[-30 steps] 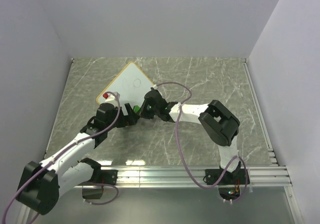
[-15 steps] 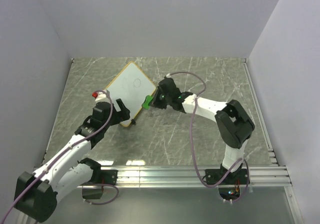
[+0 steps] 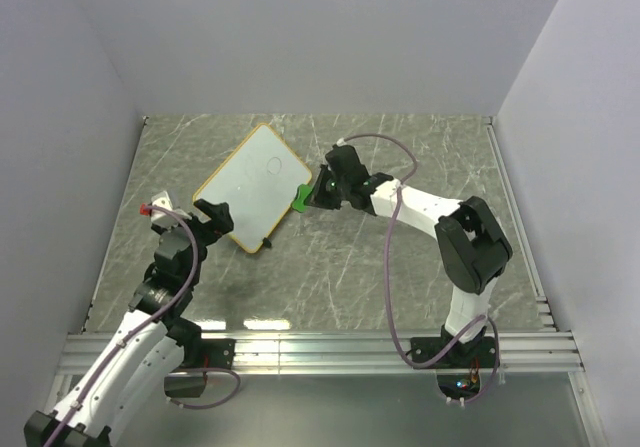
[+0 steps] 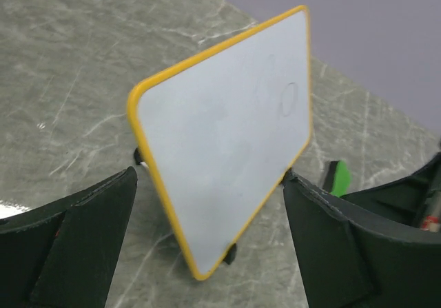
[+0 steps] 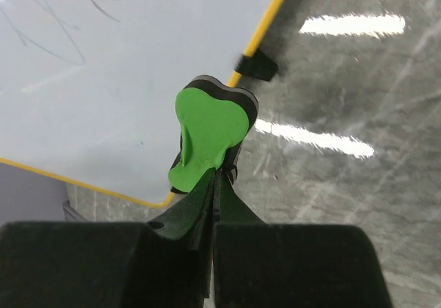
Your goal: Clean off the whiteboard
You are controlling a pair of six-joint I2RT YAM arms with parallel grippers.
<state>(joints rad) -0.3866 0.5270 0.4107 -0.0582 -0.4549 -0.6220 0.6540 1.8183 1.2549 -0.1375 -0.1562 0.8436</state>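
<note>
Resting on grey marbled table (image 3: pixel 330 277), pale walls (image 3: pixel 300 37) around — whiteboard (image 3: pixel 252 187); right claw (image 5: pixel 212 177) clamps eraser (image 5: pixel 210 129), left claw (image 3: pixel 188 215) apart.

The left pincer (image 3: pixel 192 215) is backing away from the whiteboard (image 3: pixel 255 182) (jaws spread), while the right pincer (image 3: pixel 312 193) is holding the green eraser (image 3: pixel 301 197) clear of the whiteboard, by its right edge.

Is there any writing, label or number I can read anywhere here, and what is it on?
No readable text anywhere.
The whiteboard carries only faint pen strokes and a small loop, not letters.
The green eraser held in the right gripper shows no print.
</note>
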